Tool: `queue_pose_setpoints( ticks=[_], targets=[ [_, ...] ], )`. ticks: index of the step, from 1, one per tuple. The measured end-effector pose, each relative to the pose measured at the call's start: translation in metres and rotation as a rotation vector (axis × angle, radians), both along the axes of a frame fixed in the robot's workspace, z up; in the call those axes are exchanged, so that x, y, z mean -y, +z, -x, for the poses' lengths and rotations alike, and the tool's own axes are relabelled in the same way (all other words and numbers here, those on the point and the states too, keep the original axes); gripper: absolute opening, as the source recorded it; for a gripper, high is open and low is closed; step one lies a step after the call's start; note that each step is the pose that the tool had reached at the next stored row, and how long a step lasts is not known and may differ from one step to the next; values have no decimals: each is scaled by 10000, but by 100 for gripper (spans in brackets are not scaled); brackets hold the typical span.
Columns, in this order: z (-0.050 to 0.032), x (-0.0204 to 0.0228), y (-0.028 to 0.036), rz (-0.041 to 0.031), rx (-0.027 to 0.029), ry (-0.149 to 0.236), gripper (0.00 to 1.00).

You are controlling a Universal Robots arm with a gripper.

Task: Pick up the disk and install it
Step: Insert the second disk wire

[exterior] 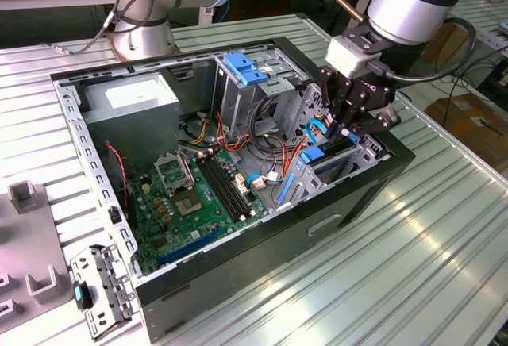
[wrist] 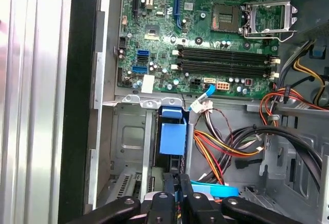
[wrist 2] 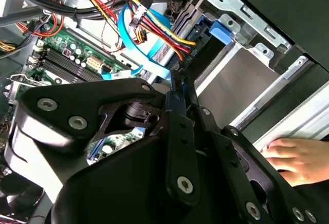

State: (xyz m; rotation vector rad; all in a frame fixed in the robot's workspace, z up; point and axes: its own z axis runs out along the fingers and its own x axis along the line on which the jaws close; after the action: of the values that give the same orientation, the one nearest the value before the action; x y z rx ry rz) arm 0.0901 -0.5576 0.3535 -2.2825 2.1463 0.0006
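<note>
Pincer [exterior: 347, 132] is being held low inside the open computer case [exterior: 238, 259], at about 3 o'clock of the case in the exterior view. Its 2 fingers [wrist: 167, 183] are being pressed close together, and a thin blue edge is being pinched between them in both wrist views. This seems to be the bracket of the disk [wrist: 172, 134], though the contact is partly hidden. The disk is being kept on edge in the slot of the metal drive bay [wrist: 128, 131], just beside a bundle of coloured cables [wrist: 216, 147]. The green motherboard [exterior: 190, 195] is being shown at about 8 o'clock from the pincer. In the second wrist view, a person's hand [wrist 2: 295, 160] is being rested on the ribbed table top.
</note>
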Motion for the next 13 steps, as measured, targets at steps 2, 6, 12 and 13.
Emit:
queue_pose_setpoints(
  ticks=[2, 6, 12, 13],
  targets=[
    [-2, 0, -2, 1, 1, -193, 16],
    [-12, -33, -108, -4, 1, -308, 16],
    [-12, -35, -70, -1, 3, -307, 29],
    [-13, -40, -35, -1, 7, -306, 29]
  ],
)
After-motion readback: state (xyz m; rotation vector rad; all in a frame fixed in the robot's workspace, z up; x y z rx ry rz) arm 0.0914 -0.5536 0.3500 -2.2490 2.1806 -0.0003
